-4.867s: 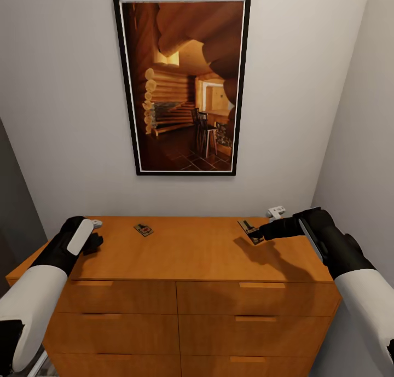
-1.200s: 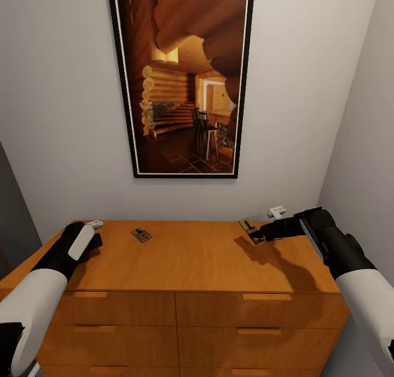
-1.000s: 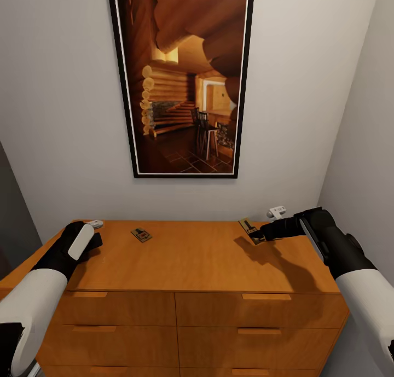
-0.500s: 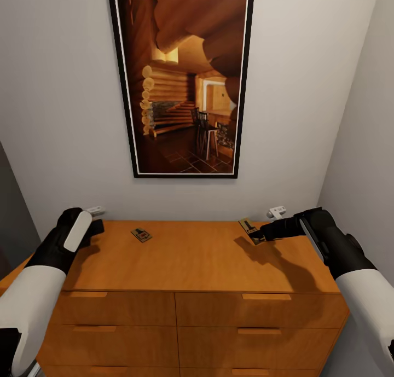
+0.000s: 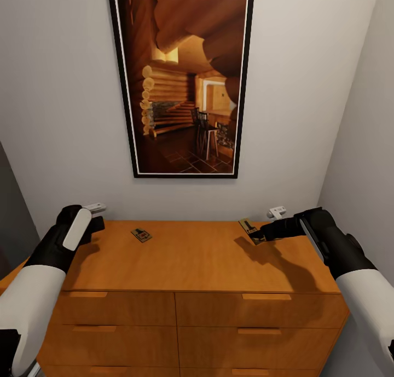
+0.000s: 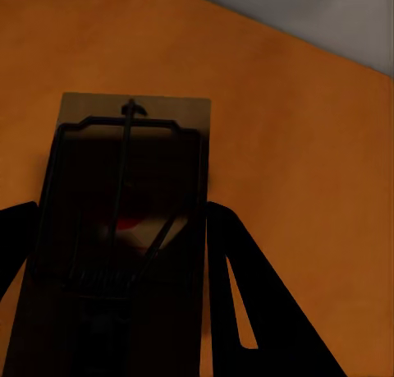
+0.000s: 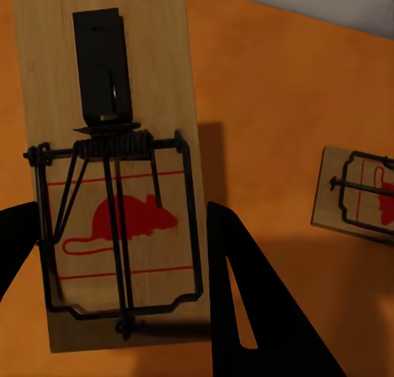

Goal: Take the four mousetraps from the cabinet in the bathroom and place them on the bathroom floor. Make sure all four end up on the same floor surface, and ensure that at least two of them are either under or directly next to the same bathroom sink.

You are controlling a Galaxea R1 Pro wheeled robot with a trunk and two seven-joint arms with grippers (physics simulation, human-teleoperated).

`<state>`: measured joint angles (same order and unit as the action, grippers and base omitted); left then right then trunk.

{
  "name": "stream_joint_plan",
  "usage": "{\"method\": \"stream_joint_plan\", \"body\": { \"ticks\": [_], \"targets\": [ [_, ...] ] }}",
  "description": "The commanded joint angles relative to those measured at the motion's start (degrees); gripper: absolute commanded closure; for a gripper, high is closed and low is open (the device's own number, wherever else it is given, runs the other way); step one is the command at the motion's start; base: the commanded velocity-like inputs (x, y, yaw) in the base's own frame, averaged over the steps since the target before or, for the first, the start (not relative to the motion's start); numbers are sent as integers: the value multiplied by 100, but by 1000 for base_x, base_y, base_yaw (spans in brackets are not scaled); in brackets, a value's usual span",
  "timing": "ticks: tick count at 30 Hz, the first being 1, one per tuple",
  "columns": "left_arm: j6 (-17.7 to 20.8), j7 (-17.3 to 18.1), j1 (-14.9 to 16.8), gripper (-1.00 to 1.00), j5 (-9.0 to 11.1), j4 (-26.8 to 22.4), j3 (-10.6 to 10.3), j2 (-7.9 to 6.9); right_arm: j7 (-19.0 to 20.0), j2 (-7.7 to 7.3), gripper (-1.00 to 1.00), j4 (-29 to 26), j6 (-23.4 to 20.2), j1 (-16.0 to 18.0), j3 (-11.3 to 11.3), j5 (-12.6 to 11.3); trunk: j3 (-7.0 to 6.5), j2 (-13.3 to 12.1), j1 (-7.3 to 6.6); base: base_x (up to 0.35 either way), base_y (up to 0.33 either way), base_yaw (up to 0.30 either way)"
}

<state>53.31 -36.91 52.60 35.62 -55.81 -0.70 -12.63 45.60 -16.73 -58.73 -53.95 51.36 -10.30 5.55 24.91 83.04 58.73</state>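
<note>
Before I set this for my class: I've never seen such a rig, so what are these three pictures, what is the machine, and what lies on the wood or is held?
This is a simulated two-armed robot. The big picture looks down from its head at an orange-brown cabinet under a framed picture. The two close-ups come from cameras on each wrist, looking along the gripper's black fingers. The right gripper holds a mousetrap, a thin wooden board with wire and a red mouse drawing. The left gripper has its fingers either side of a shadowed mousetrap. Another trap lies flat on the cabinet top.
</note>
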Motion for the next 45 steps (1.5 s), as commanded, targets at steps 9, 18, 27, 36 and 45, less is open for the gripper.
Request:
{"method": "stream_joint_plan", "body": {
  "ticks": [9,18,27,36,45],
  "targets": [
    [20,-44,4,100,49,23,-9,40,36,11,100,1,-19,5,-7,42,7,4,0,0,0,0],
    [-4,-29,4,100,57,70,-24,243,36,28,100,10,-19,0,-15,21,7,4,0,-35,0,0],
    [-82,28,-39,100,75,489,-202,810,36,38,100,2,-19,-3,-16,24,7,4,0,-305,0,0],
    [-83,17,-45,100,94,470,-673,1257,23,46,100,7,-12,-17,-24,25,7,4,0,-337,0,0],
    [-92,690,-242,100,103,516,-707,1335,-5,43,100,30,-10,-29,-25,28,7,4,0,-338,0,0]
  ]
}}
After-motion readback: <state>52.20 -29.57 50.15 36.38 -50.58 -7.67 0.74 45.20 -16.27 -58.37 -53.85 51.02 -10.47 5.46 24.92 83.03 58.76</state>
